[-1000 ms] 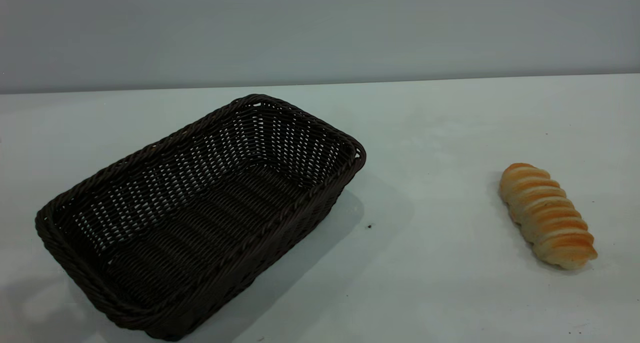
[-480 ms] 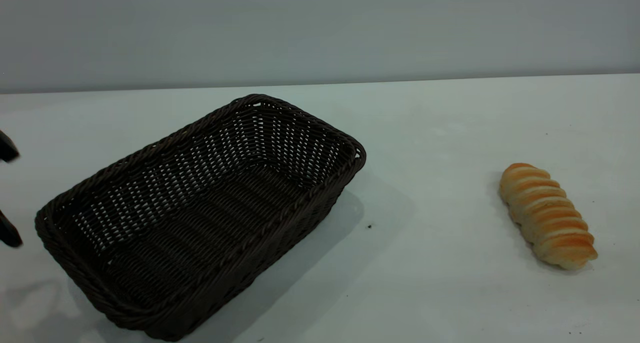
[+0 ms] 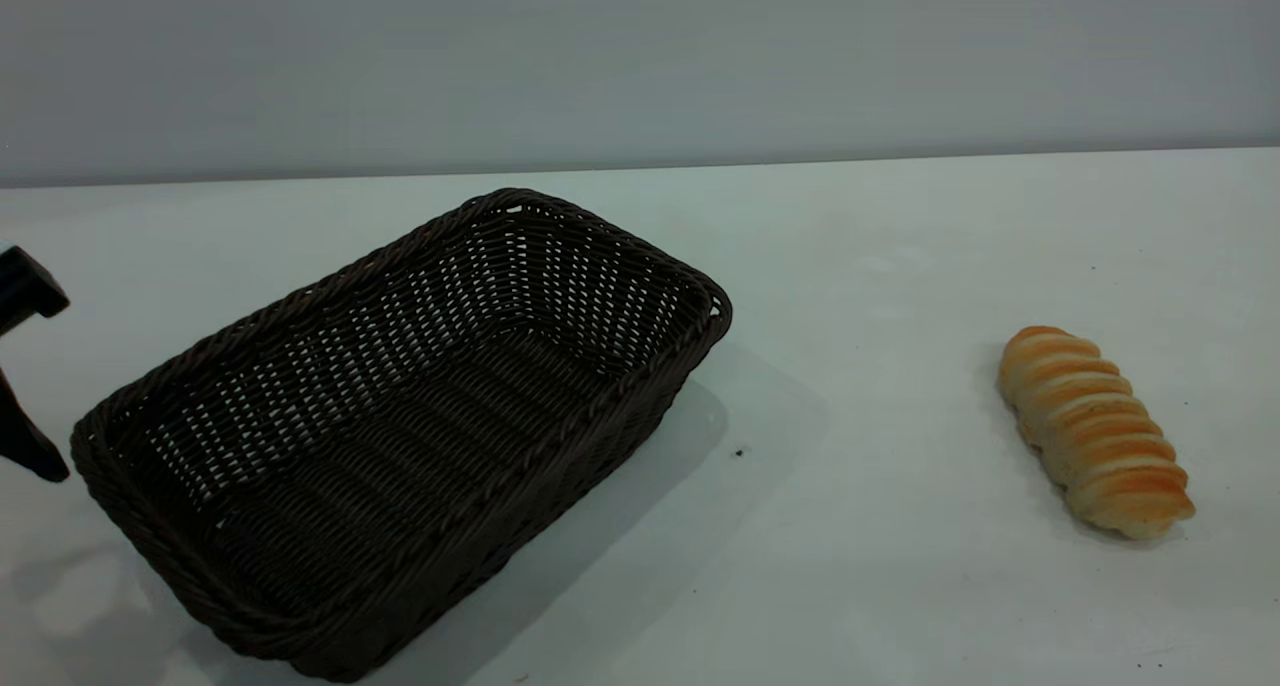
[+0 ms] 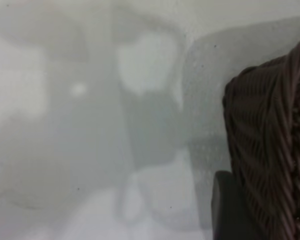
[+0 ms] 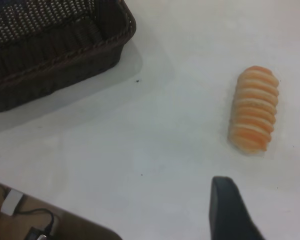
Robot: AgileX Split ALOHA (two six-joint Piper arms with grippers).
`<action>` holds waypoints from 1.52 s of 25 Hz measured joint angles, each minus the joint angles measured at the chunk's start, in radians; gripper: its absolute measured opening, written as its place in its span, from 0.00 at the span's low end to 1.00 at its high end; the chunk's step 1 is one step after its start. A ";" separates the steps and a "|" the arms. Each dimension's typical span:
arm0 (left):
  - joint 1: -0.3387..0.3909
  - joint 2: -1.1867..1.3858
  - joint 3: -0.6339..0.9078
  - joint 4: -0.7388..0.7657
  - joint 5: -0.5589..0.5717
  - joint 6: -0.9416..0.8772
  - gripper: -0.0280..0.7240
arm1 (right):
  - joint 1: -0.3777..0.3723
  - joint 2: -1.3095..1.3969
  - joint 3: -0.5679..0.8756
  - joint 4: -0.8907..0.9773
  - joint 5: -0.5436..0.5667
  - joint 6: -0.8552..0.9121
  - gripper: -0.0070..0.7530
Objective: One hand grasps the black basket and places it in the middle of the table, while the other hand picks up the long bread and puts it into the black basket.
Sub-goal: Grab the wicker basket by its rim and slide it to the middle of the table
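Note:
The black basket (image 3: 400,426) lies slantwise on the left half of the white table (image 3: 900,266), with nothing in it. My left gripper (image 3: 38,378) reaches in from the left edge, open, its two fingertips (image 3: 35,291) spread just outside the basket's left corner. In the left wrist view the basket's woven wall (image 4: 270,140) fills one side, with one dark finger (image 4: 230,210) beside it. The long bread (image 3: 1095,431), ridged and orange and cream, lies alone at the right. My right gripper (image 5: 267,210) hangs open above the table a short way from the bread (image 5: 254,116) and shows only in its wrist view.
A small dark speck (image 3: 739,453) marks the table between basket and bread. The right wrist view shows the basket's end (image 5: 65,45), the table's near edge and cables (image 5: 25,222) below it. A grey wall stands behind the table.
The left gripper has come into view at the left edge and moved right, toward the basket's left corner. Basket and bread have not moved.

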 joint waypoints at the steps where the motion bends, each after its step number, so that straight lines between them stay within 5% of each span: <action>1: 0.000 0.009 0.000 -0.001 0.000 0.000 0.56 | 0.000 0.000 0.000 0.000 0.000 0.000 0.47; 10: -0.023 0.079 0.000 -0.029 -0.029 -0.005 0.57 | 0.000 0.000 0.000 0.000 0.000 0.000 0.46; 20: -0.083 0.098 0.000 -0.098 -0.037 -0.030 0.68 | 0.046 0.000 0.000 0.000 0.000 0.000 0.46; 38: -0.083 0.273 -0.010 -0.106 -0.179 -0.039 0.66 | 0.050 0.000 0.000 0.000 0.000 0.000 0.40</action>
